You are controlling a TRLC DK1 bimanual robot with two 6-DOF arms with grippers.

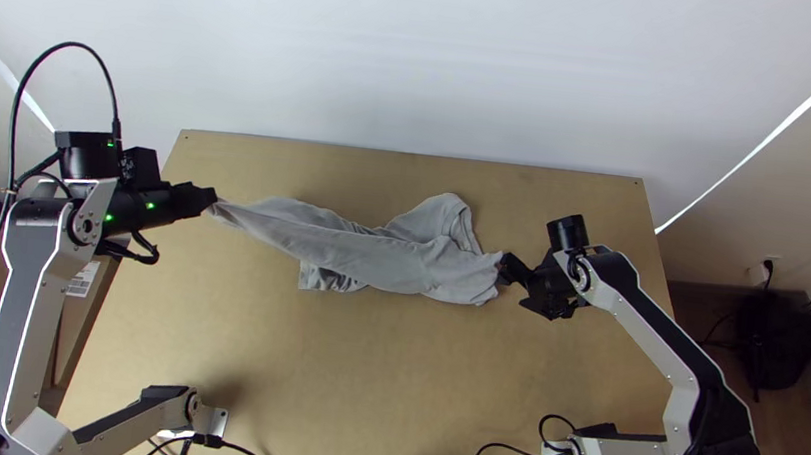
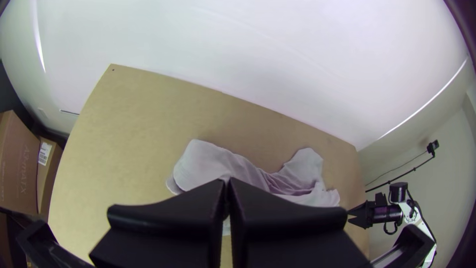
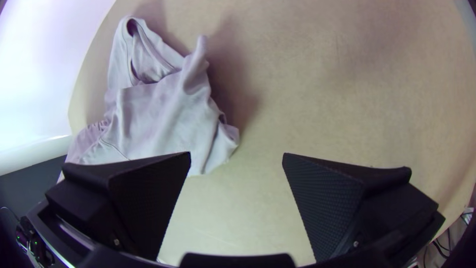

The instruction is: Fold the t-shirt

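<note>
A gray t-shirt (image 1: 377,255) lies bunched sideways, toward twelve o'clock on a wooden table (image 1: 392,357). At ten, the left pincer (image 1: 214,199) pinches its stretched end closed; at two, the right pincer (image 1: 511,280) gapes wide, holding nothing.

The shirt (image 1: 363,251) is plain light grey. The table (image 1: 360,374) is tan, the wall (image 1: 423,58) white, the boxes (image 2: 20,164) brown, the arms (image 1: 19,318) silver-grey and black.
</note>
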